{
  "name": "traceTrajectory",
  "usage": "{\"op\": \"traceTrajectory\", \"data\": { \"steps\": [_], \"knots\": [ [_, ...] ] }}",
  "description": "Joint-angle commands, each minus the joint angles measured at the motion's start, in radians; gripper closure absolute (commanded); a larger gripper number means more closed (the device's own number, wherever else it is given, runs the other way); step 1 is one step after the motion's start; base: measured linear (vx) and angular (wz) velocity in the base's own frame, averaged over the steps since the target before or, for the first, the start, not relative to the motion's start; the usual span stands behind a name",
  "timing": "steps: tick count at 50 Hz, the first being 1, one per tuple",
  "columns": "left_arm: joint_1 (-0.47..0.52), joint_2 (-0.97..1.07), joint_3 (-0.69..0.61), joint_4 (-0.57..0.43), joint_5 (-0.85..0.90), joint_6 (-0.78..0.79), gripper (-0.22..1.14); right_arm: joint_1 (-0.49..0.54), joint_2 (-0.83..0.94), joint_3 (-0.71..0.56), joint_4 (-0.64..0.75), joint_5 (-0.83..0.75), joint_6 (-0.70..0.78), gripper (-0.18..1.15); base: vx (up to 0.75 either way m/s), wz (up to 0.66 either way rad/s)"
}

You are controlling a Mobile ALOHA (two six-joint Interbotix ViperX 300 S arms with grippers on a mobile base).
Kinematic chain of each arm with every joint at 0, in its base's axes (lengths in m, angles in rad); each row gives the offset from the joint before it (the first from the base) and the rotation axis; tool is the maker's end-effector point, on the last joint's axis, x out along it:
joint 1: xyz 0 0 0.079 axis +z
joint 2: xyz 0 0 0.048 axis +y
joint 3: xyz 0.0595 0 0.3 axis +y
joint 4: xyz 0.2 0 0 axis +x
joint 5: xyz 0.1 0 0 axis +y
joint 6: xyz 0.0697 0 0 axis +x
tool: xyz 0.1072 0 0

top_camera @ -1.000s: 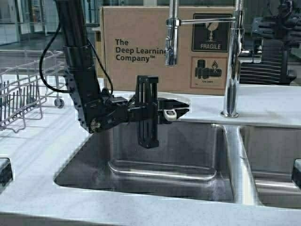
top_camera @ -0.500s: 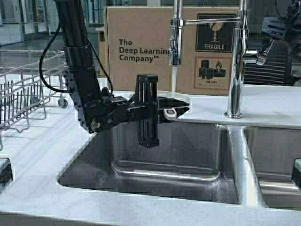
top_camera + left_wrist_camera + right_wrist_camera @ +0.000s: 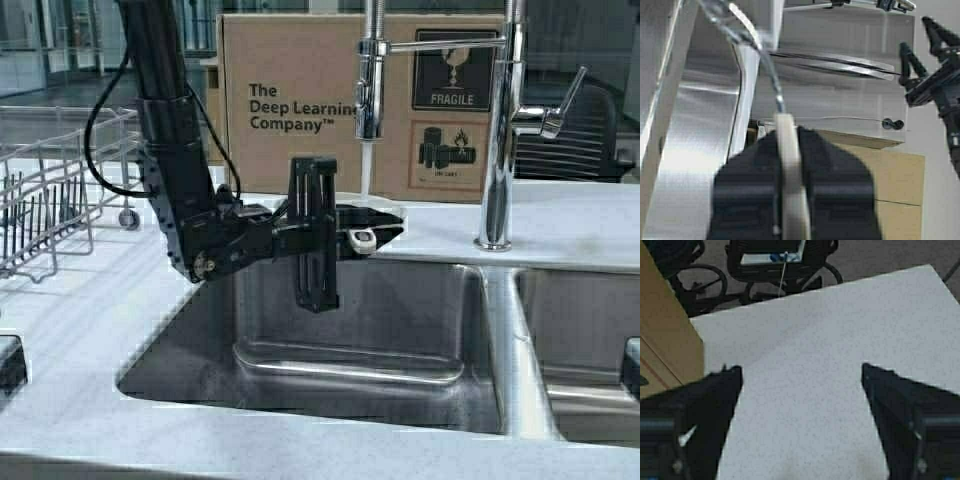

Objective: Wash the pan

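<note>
My left gripper reaches over the left sink basin and is shut on the pan's cream-white handle. The pan shows edge-on as a thin white rim beside the fingers, right under the faucet's spray head. A stream of water falls onto it. In the left wrist view the handle is clamped between the dark fingers; the pan's inside is hidden. My right gripper is open over the white counter, and it also shows far off in the left wrist view.
A tall chrome faucet with a side lever stands between the two basins. A cardboard box stands behind the sink. A wire dish rack sits on the counter at left. A second basin lies at right.
Water has started running from the spray head onto the pan. My right arm has left the top right of the high view. The left gripper still holds the pan in the same place.
</note>
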Motion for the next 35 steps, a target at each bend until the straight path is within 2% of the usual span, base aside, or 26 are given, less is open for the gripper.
{"op": "traceTrajectory", "data": {
  "steps": [1, 4, 9, 11, 13, 19, 26, 35],
  "knots": [
    [-0.003, -0.037, -0.018, 0.0, -0.026, 0.02, 0.89, 0.006, 0.006, 0.015, -0.003, -0.005, 0.003, 0.16, 0.0, -0.03],
    [-0.003, -0.037, -0.02, 0.0, -0.026, 0.02, 0.89, 0.017, 0.037, 0.017, -0.002, -0.002, 0.006, 0.42, 0.0, -0.01],
    [-0.003, -0.035, -0.02, 0.0, -0.026, 0.02, 0.89, 0.06, 0.083, 0.005, -0.003, 0.014, 0.003, 0.95, 0.0, 0.0],
    [-0.003, -0.034, -0.02, 0.0, -0.026, 0.02, 0.89, 0.077, 0.097, -0.006, -0.002, 0.018, 0.003, 1.08, -0.01, -0.01],
    [-0.003, -0.034, -0.02, 0.0, -0.026, 0.018, 0.89, 0.098, 0.109, -0.02, -0.002, 0.028, 0.006, 1.07, -0.01, -0.02],
    [-0.003, -0.034, -0.025, 0.0, -0.026, 0.018, 0.89, 0.161, 0.144, -0.08, -0.002, 0.091, 0.003, 0.86, 0.0, 0.0],
    [-0.003, -0.031, -0.029, 0.0, -0.028, 0.02, 0.89, 0.235, 0.163, -0.149, -0.006, 0.156, -0.003, 0.93, 0.0, 0.0],
    [-0.003, -0.015, -0.04, 0.0, -0.041, 0.025, 0.89, 0.284, 0.153, -0.198, -0.012, 0.19, -0.008, 0.92, 0.0, 0.0]
  ]
}}
